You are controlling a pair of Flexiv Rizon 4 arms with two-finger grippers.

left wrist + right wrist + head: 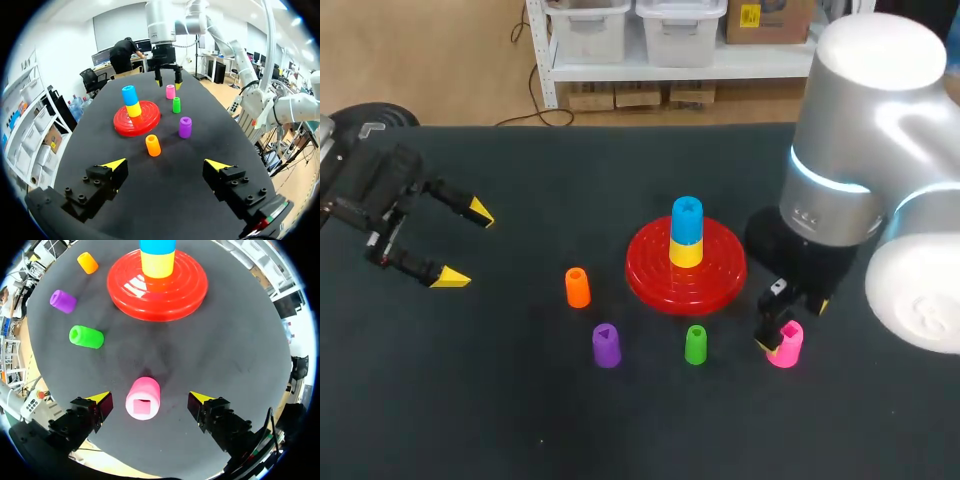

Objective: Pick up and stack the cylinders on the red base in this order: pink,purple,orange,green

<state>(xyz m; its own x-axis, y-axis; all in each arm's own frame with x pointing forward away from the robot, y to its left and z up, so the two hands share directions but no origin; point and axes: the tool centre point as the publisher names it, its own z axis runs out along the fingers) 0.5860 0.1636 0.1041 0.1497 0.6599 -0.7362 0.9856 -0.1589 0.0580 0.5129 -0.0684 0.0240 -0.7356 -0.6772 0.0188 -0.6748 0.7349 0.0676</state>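
Pink cylinder (143, 398) upright on the tabletop (520, 420), square hole in its top face, between the yellow-tipped fingers of the right pincer (150, 398). Fingers spread wide, a strip of bare tabletop on either side of the cylinder, neither tip touching it. Ahead of that pincer, red base (655, 285) near the tabletop's middle, carrying a yellow cylinder (686, 253) with a blue cylinder (687, 218) stacked on top. Green cylinder (695, 344) upright on the robot's side of the base, near its rim but apart from it, between pink and purple. Purple cylinder (606, 345) upright, further toward the left arm's side. Orange cylinder (577, 287) upright beside the base's left edge, not touching it. All three standing free on the tabletop. Left pincer (465, 245) well apart from all the cylinders, over the tabletop's left part, fingers wide apart, gripping nothing.
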